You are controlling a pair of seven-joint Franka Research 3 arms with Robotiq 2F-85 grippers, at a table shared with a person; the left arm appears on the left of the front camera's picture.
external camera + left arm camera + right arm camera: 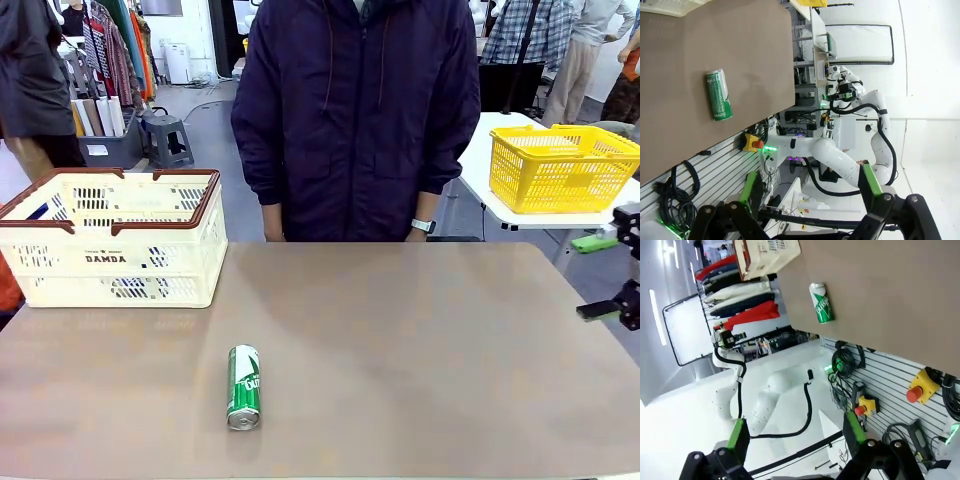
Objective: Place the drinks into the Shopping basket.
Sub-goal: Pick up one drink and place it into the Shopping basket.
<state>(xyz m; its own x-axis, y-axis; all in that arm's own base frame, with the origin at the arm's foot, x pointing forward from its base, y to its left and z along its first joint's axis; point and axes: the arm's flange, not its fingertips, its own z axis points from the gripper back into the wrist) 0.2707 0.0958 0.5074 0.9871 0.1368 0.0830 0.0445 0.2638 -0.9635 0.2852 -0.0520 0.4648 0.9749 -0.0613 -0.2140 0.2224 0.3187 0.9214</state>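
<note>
- While both arms sit off the bench, the green can (243, 386) lies on its side on the near-left part of the bench (420, 340), well apart from the Shopping basket (112, 237) at the far-left corner.
- Long axis runs near-to-far, silver end facing the robot; it can roll sideways.
- Left wrist view: left pincer (810, 220) hangs beyond the bench's near edge, fingers apart, holding nothing; can (719, 95) is ahead and off to one side.
- Right wrist view: right pincer (795, 440) is likewise off the bench, fingers apart, empty; can (821, 302) farther off.
- Judgement: left arm is the nearer one, since can and basket are both on its side.
- Bench surface is plain brown, flat and bare round the can.
- Person (355, 110) stands at the far edge; yellow basket (560, 165) on a separate table at right.
</note>
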